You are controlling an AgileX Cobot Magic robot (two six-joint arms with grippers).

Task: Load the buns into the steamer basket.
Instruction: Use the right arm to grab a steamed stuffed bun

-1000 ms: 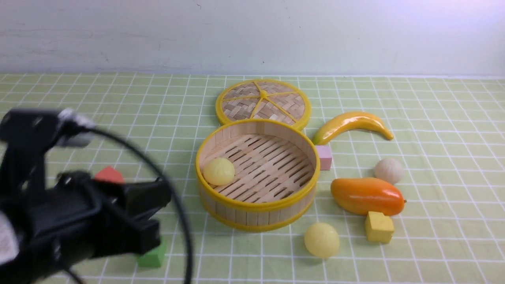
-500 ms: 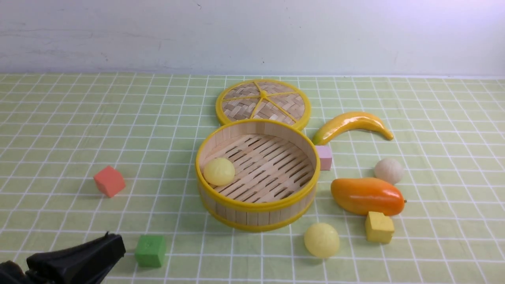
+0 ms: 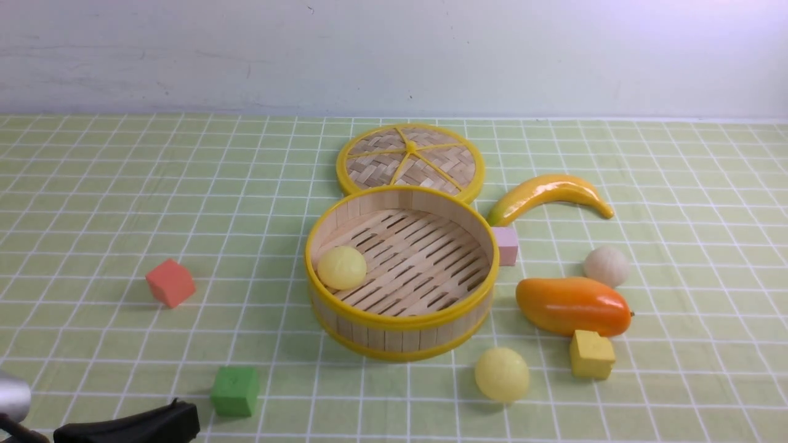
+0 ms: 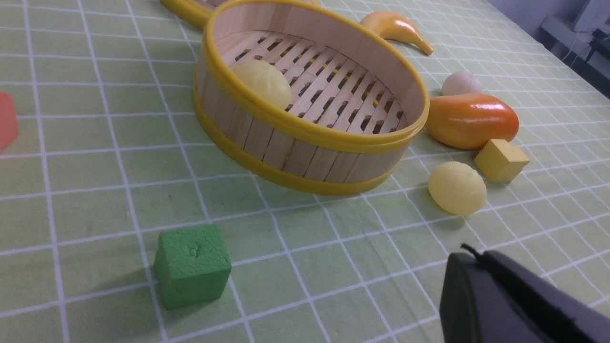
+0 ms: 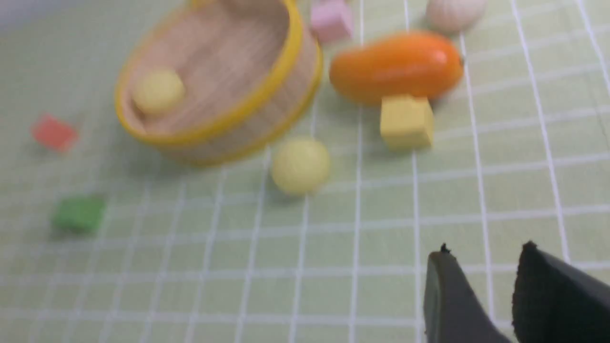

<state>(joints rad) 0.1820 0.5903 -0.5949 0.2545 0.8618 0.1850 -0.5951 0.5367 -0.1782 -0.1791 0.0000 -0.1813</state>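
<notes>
Now that one yellow bun [image 3: 341, 267] lies in the steamer basket [image 3: 400, 320], a second yellow bun [image 3: 502, 374] and the pleated bun [image 3: 606, 266] wait outside it. The left gripper [image 3: 178, 418], closed on nothing, has withdrawn, and the right gripper [image 5: 483, 267] hangs empty, jaws apart.

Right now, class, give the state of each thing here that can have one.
Steamer basket: uncovered, upright.
Lid: off, flat behind the basket.
Inner yellow bun: in the basket.
Outer yellow bun: not yet in.
Pleated bun: not yet in.
Left gripper: jaws shut, empty.
Right gripper: jaws open, empty.
</notes>
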